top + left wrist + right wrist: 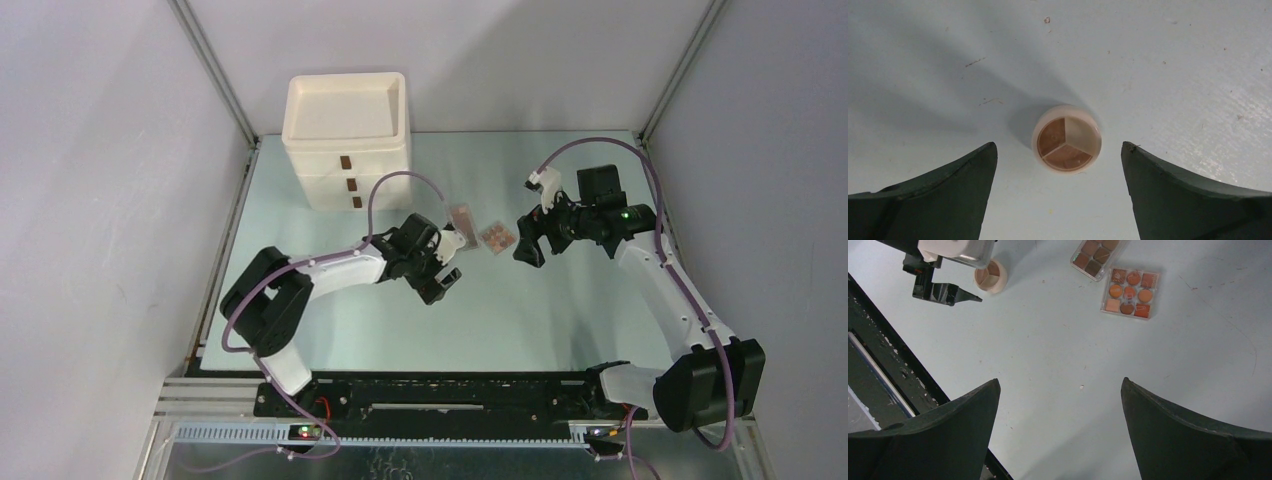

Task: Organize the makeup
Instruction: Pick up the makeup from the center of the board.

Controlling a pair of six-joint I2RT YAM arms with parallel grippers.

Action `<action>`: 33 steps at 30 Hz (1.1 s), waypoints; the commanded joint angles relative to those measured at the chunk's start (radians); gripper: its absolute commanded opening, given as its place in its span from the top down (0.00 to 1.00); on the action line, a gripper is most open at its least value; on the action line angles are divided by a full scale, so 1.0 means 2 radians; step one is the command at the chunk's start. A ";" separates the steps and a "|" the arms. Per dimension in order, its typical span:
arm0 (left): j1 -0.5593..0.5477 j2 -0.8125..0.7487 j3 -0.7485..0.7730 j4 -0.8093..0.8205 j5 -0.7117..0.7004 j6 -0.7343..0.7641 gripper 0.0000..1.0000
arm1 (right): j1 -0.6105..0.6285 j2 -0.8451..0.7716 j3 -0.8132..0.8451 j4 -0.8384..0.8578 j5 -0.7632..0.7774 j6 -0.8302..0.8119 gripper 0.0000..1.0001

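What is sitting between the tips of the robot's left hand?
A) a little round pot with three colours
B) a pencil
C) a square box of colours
A: the left wrist view shows a round compact with three colour sections, sitting inside the open left hand and touching neither tip.

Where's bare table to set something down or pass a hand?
Free: near strip of table along the base rail; back strip right of the drawer box. Crowded: centre, with the square palette, long palette, round compact, left gripper and right gripper close together.

No legible text or labels
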 commanded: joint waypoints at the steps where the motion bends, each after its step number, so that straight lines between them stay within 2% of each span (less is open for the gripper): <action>1: -0.011 0.016 0.037 -0.006 -0.001 -0.004 0.03 | -0.004 -0.010 0.000 0.007 -0.009 0.000 0.00; 12: -0.015 0.036 0.050 -0.026 0.009 -0.004 0.22 | -0.004 -0.007 0.000 0.003 -0.010 -0.003 0.00; 23: -0.007 -0.008 0.063 -0.042 0.009 0.018 0.58 | -0.005 -0.008 0.000 0.002 -0.010 -0.004 0.01; 28: 0.022 -0.070 0.085 -0.069 0.009 0.030 0.62 | -0.004 -0.010 0.000 0.003 -0.010 -0.003 0.01; 33: 0.062 -0.122 0.147 -0.112 0.003 0.036 0.62 | -0.005 -0.015 0.000 0.004 -0.009 -0.003 0.01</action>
